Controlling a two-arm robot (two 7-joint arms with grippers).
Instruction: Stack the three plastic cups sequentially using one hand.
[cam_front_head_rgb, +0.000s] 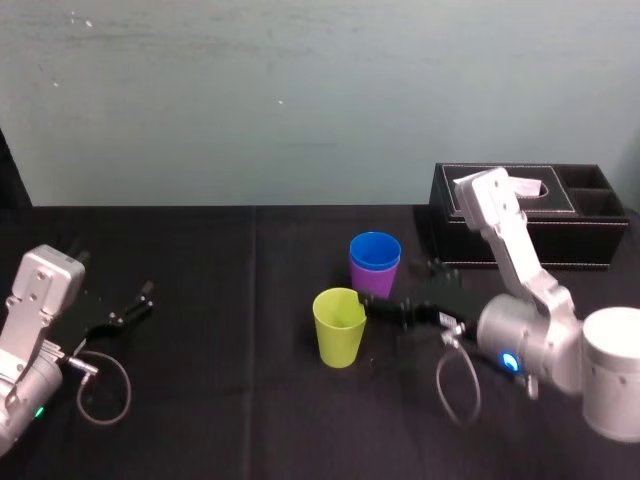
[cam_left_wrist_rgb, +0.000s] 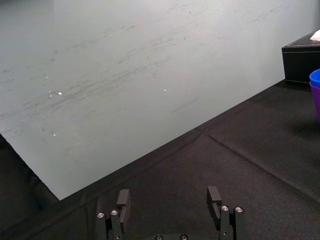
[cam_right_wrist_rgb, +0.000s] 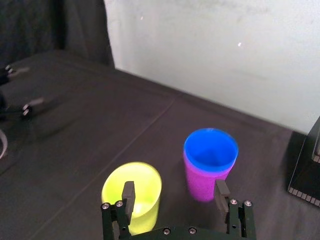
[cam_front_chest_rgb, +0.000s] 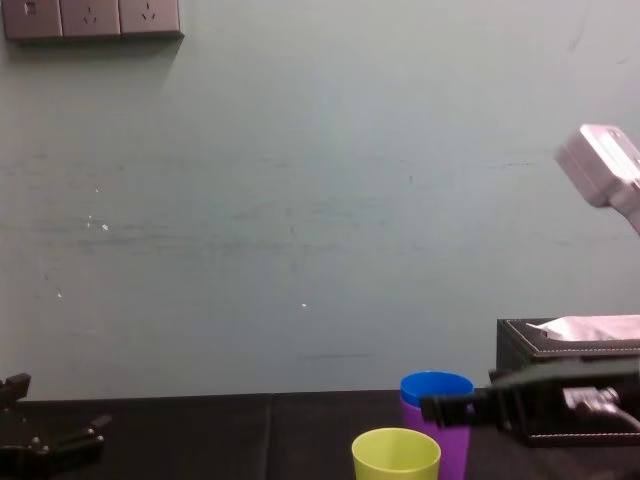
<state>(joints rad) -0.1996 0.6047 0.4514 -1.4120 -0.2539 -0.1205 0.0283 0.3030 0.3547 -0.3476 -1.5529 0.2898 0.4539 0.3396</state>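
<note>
Yellow-green cup (cam_front_head_rgb: 339, 327): likely light, slippery
Right hand (cam_front_head_rgb: 378, 308) open at its 3 o'clock; take by rim; left hand (cam_left_wrist_rgb: 170, 199) open, idle, 9 o'clock

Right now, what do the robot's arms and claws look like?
Both arms are silver-grey and rounded. The right arm has a glowing blue ring, the left arm a green light. The left claw and right claw are black with two fingers, each trailing a looped grey cable.

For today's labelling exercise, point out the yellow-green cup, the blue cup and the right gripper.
yellow-green cup (cam_front_head_rgb: 340, 345): head view, on its outer wall.
blue cup (cam_right_wrist_rgb: 210, 150): right wrist view, on its inside.
right gripper (cam_right_wrist_rgb: 175, 187): right wrist view, midway between its fingertips.
</note>
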